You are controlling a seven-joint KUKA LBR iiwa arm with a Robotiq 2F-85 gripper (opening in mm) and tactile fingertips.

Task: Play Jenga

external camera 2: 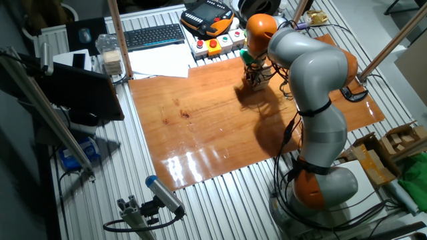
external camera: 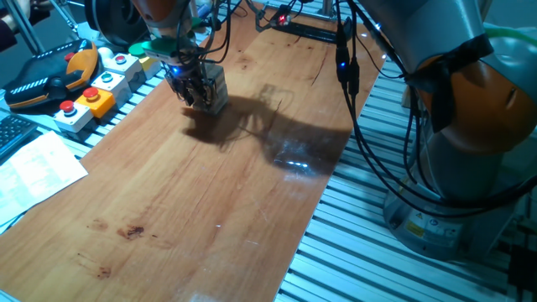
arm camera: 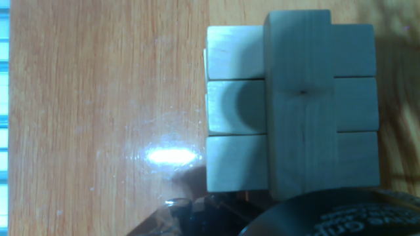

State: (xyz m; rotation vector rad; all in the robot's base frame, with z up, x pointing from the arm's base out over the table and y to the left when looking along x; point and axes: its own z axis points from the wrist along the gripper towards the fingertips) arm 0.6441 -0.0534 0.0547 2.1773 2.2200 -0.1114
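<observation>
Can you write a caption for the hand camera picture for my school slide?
Looking straight down: one block lies crosswise on three side-by-side blocks of the Jenga tower.

Looking straight down from my hand, I see a small tower of pale wooden blocks (arm camera: 292,105) on the glossy orange-brown wooden desk (arm camera: 98,98). Three blocks lie side by side, and a single block lies crosswise on top of them, near the middle. A bright glare spot shines on the desk left of the tower. Dark parts of my hand (arm camera: 295,216) fill the bottom edge.
</observation>
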